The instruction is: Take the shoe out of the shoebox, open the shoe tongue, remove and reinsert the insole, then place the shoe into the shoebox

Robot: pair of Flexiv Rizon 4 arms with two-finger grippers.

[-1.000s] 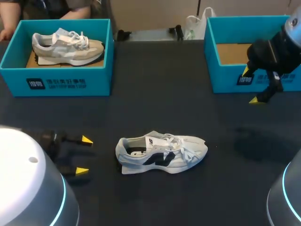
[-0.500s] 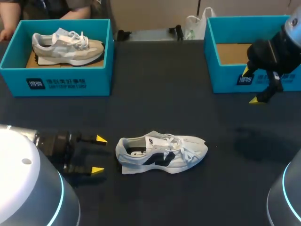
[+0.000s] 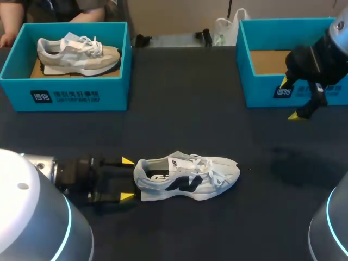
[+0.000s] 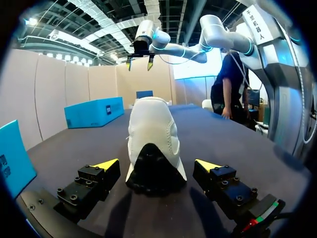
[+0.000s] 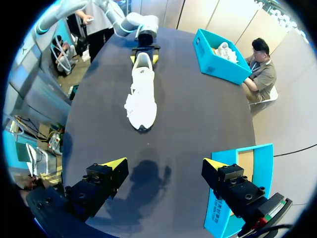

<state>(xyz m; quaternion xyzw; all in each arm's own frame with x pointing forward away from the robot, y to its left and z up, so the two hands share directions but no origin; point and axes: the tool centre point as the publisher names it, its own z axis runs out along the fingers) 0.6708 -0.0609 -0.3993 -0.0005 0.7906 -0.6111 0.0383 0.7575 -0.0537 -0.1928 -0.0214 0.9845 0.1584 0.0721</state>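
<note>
The shoe (image 3: 187,176) is already out of the box and stands on its sole on the table (image 3: 179,119), laces apparently tied and the tongue not yet lifted, so the step in hand is judged to be steadying the shoe for opening the tongue. The left gripper (image 3: 128,178) is held low and level, just above the table, with its jaws spread wide. The heel is seen just ahead of the yellow tips and centred between them, with a gap on each side and no contact made out. The toe is pointed straight away from the jaws. The next move is judged to call for a short advance until the heel lies well between the fingers, then a gentle closing on its two sides, square enough that the shoe is not pushed or twisted. The right gripper (image 3: 290,99) is held high, pointed down, its jaws likewise spread and nothing between them. The empty right box (image 3: 261,92) lies below and to one side of them, and the shoe well ahead. A free hand is thus left for the laces and tongue.
</note>
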